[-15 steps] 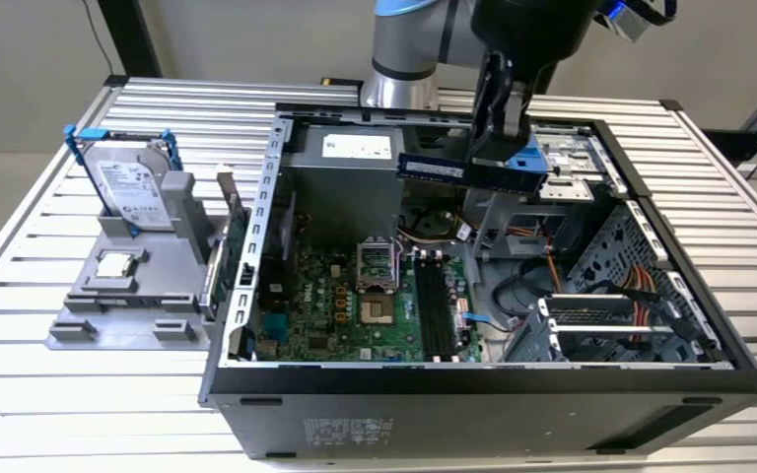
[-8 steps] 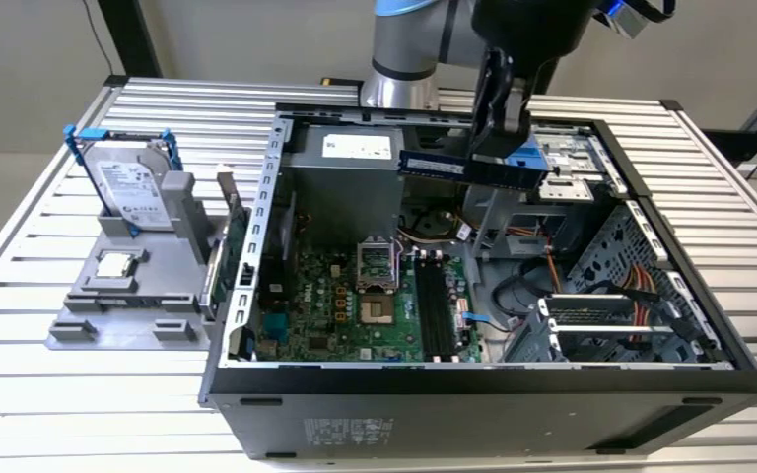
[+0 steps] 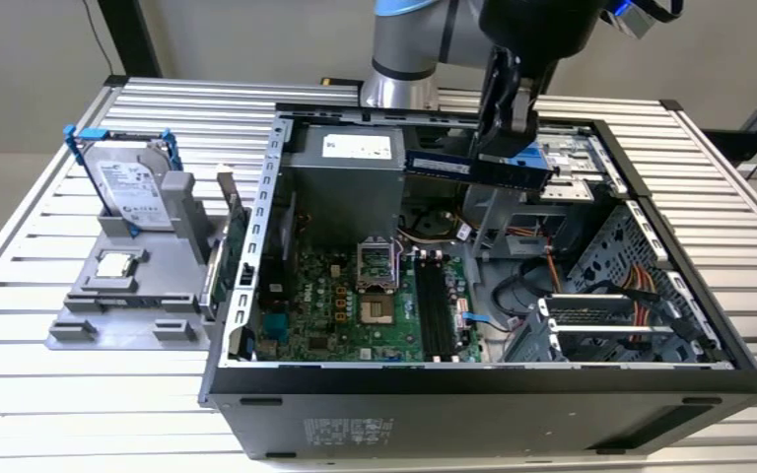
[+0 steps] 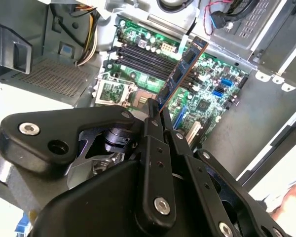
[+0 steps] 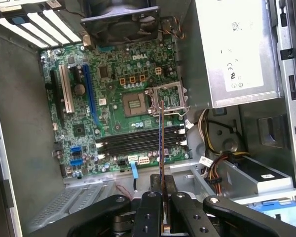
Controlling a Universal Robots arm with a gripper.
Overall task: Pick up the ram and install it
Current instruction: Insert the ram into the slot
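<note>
**Ram** (image 3: 438, 165): one. Dark-blue stick, held in the air over the far part of the open computer case (image 3: 484, 379), just beside the grey power supply (image 3: 339, 187) and toward the far edge of the surface (image 3: 90, 414). The long axis is about level and runs along that far edge. The free end points to the exterior view's left. The board stands on its thin edge, and the first wrist view shows it edge-on as a narrow line (image 5: 161, 138). It lies crosswise to the memory slots (image 5: 138, 142) and well above them.

**Gripper** (image 3: 501, 148): one, coming down from above. The jaws are clenched on the ram's flat faces. In the second wrist view the ram (image 4: 180, 74) sticks out from the gripper (image 4: 158, 112) over the motherboard (image 4: 207, 79).

**Computer case:** one, lying on its side with the open side up, at the middle of the surface and reaching its near edge.

**Memory slots:** four, long and dark, side by side next to the processor socket (image 5: 133, 104).

**Fan** (image 5: 121, 22): one, at the board's edge.

**Grey holder** (image 3: 90, 315): one, near the surface's edge on the exterior view's left. It carries:
- one hard drive (image 3: 129, 182) in a blue frame, standing upright
- one square silver processor chip (image 3: 115, 264), lying flat
</note>
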